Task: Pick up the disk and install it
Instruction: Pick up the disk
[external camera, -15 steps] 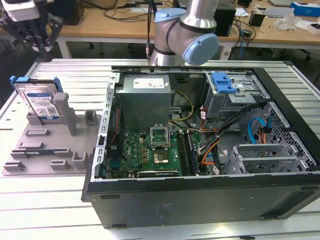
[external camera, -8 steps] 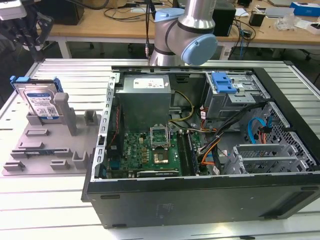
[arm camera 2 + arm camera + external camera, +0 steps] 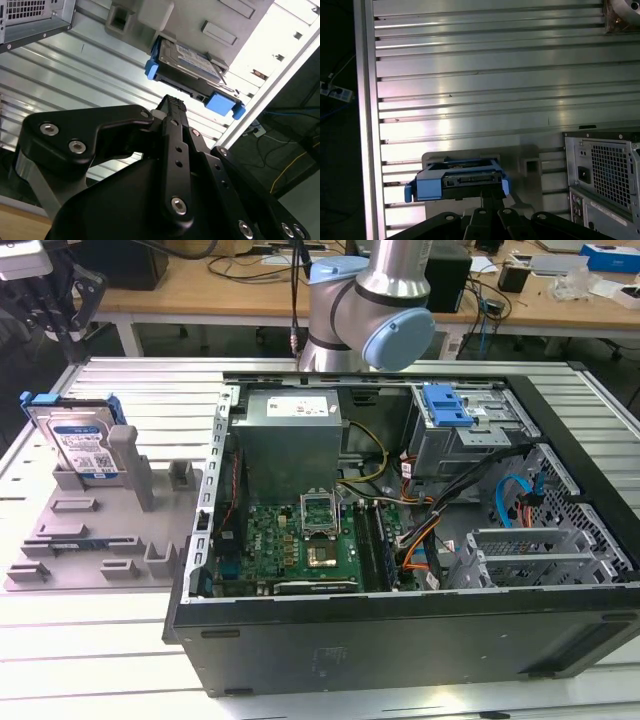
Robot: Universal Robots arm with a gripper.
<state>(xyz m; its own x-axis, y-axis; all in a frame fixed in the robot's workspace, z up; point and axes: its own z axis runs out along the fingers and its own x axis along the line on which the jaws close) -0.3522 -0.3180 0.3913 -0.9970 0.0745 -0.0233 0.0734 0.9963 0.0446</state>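
Black linkage arms of the gripper (image 3: pixel 172 102) crowd the second wrist view, and the jaws look drawn together at the tips with nothing caught between them. Straight ahead of the jaws, a short way past the fingertips and not touching them, stands the disk (image 3: pixel 190 62), a silver drive with a white-and-blue label and blue rails along its sides. It sits on edge in a slot of a grey holder (image 3: pixel 110 530), label facing outward in the exterior view, where the disk (image 3: pixel 85 445) is upright. In the first wrist view the disk's (image 3: pixel 460 180) connector edge faces the jaws. Beneath both lies a ribbed metal table (image 3: pixel 495 75). Off to one side of the jaws, well apart from them, is the open computer case (image 3: pixel 400 640).
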